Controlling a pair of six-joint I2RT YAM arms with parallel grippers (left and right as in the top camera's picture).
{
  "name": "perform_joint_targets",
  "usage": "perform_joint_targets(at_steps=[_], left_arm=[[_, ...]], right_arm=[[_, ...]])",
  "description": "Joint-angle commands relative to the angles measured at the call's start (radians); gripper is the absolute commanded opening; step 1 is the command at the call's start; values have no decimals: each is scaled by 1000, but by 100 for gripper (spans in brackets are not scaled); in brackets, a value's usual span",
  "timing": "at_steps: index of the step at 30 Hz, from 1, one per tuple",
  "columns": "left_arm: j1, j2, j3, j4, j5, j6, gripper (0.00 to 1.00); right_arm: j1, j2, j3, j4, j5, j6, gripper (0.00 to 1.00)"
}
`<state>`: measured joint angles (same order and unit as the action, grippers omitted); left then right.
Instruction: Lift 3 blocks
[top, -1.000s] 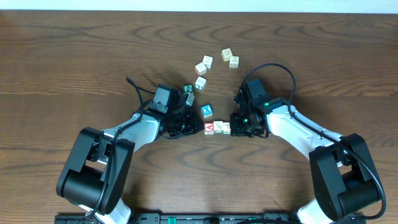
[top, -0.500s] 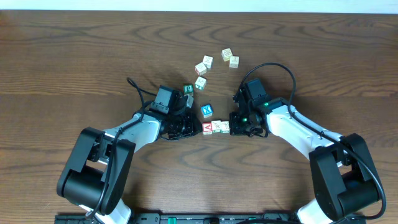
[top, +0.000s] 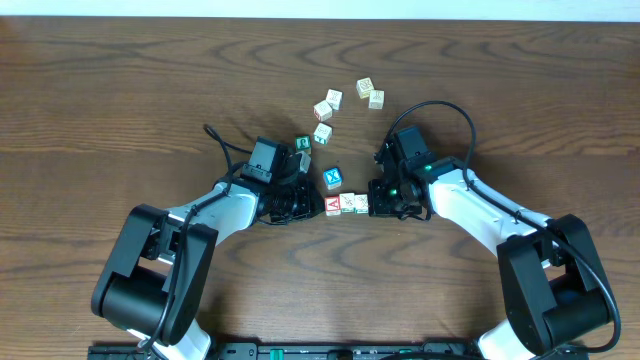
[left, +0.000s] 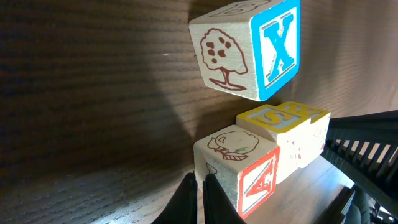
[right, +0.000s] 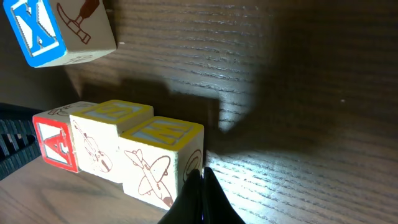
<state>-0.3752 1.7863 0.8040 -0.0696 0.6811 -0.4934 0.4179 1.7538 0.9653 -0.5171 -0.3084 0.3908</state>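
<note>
1. Two grippers, both with fingers pressed together and nothing between them. The left gripper (left: 199, 198) sets its closed tip against the outer side of the red A block (left: 241, 167). The right gripper (right: 200, 190) sets its closed tip against the outer side of the third block (right: 160, 155), which has an aeroplane drawing on it.
2. Three task blocks, counted: the red A block (top: 335, 205), the middle block (top: 349, 203) and the third block (top: 362, 204). They stand face to face in one straight row, squeezed end-on between the left gripper (top: 321, 206) and the right gripper (top: 373, 204).
3. Long axis of the row: left to right across the table (top: 120, 90), running from one fingertip to the other. The A face is turned up to the overhead camera. The middle block (right: 99, 137) and the third block show white faces with drawings on top.
4. Position: near the table's middle, between the two wrists. I cannot tell whether the row rests on the wood or is clear of it.
5. One blue X cube (top: 333, 178) lies just behind the row, apart from it and tilted in the left wrist view (left: 249, 50).
6. One green-faced cube (top: 302, 144) lies behind the left wrist.
7. Five pale cubes lie scattered farther back: (top: 322, 133), (top: 323, 110), (top: 334, 98), (top: 365, 87), (top: 376, 99).
</note>
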Motion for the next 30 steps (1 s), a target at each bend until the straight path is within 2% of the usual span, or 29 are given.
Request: perform_joint_targets(at_steps=[1, 30], left_arm=[[-8, 11, 27, 15, 48, 10, 7], [-8, 11, 27, 29, 97, 10, 7]], right_arm=[[29, -3, 1, 13, -60, 5, 1], [74, -2, 2, 45, -34, -29, 1]])
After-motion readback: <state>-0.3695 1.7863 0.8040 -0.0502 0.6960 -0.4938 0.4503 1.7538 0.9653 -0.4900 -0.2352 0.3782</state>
